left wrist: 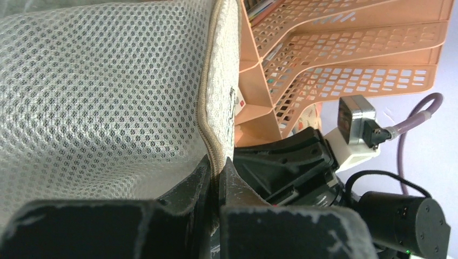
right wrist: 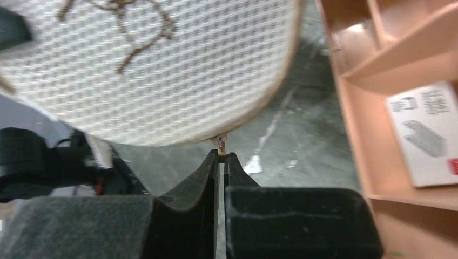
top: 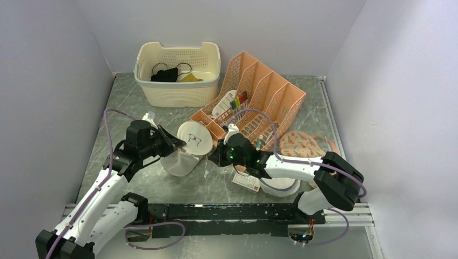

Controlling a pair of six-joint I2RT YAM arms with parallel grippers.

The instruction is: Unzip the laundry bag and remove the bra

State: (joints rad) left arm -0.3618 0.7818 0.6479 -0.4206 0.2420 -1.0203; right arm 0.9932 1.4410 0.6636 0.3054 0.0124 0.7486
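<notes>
The laundry bag, a white mesh cylinder with beige trim, stands at the table's middle, its round face tilted up. My left gripper is shut on the bag's beige zipper rim; in the left wrist view the jaws pinch that rim beside the mesh wall. From the right, my right gripper meets the bag's edge. The right wrist view shows its jaws shut on the small metal zipper pull under the mesh face. The bra is hidden.
A cream basket at the back holds a black cloth with loops. A peach file organiser stands close behind the bag. A patterned pouch, a white disc and a small card lie around the right arm.
</notes>
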